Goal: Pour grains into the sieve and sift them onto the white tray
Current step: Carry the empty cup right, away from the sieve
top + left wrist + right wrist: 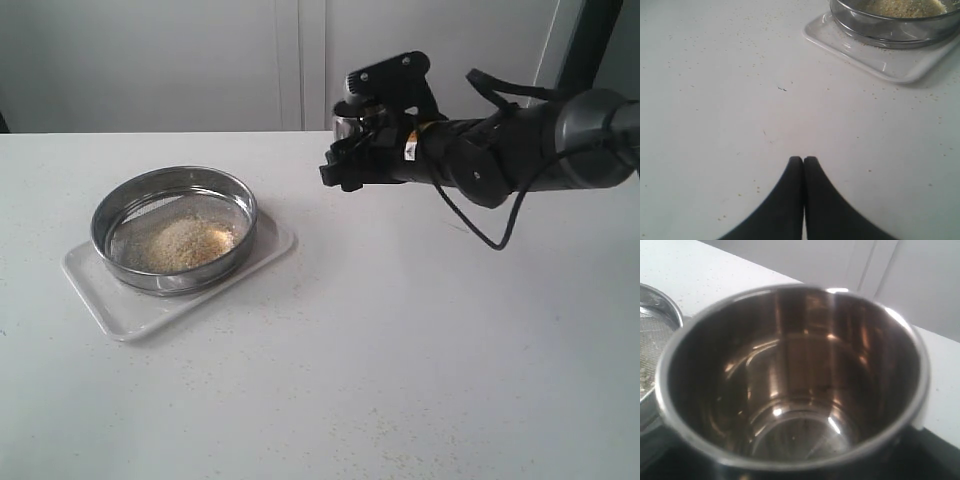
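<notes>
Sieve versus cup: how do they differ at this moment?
The sieve is wide and shallow; the cup is narrower and deep. The sieve holds a heap of grains; the cup looks empty. The sieve sits on the tray; the cup is held up off the table. Both are round, shiny steel.

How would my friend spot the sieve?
Look at the left side of the big white table, where a flat white tray lies. The sieve sits on it: a wide, shallow steel ring with grey mesh and a pile of yellowish grains inside. The other steel thing, a small deep cup, is empty.
</notes>
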Controlling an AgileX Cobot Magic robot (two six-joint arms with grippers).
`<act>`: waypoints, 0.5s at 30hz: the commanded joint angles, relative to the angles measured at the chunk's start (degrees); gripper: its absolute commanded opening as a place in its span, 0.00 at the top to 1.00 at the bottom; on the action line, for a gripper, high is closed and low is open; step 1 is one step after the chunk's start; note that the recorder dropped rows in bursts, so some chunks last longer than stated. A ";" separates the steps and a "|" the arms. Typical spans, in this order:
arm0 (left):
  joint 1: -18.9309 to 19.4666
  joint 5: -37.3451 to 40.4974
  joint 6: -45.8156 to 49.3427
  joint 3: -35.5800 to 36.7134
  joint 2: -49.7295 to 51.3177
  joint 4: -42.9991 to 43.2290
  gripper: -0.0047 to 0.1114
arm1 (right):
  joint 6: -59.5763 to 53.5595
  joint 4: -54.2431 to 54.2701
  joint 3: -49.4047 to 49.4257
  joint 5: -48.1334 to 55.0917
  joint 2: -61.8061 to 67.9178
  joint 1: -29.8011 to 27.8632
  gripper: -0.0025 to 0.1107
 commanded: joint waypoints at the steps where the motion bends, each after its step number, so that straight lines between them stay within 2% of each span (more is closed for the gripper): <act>1: 0.07 0.41 -0.56 0.44 -0.22 0.00 0.96 | 1.57 0.00 3.56 -5.41 -0.84 -3.39 0.98; 11: 0.07 0.41 -0.56 0.44 -0.22 0.00 0.96 | 2.35 0.67 13.60 -22.34 -0.74 -10.93 0.98; 15: 0.07 0.41 -0.56 0.44 -0.22 0.00 0.96 | 1.79 0.93 15.48 -24.64 1.12 -13.55 0.98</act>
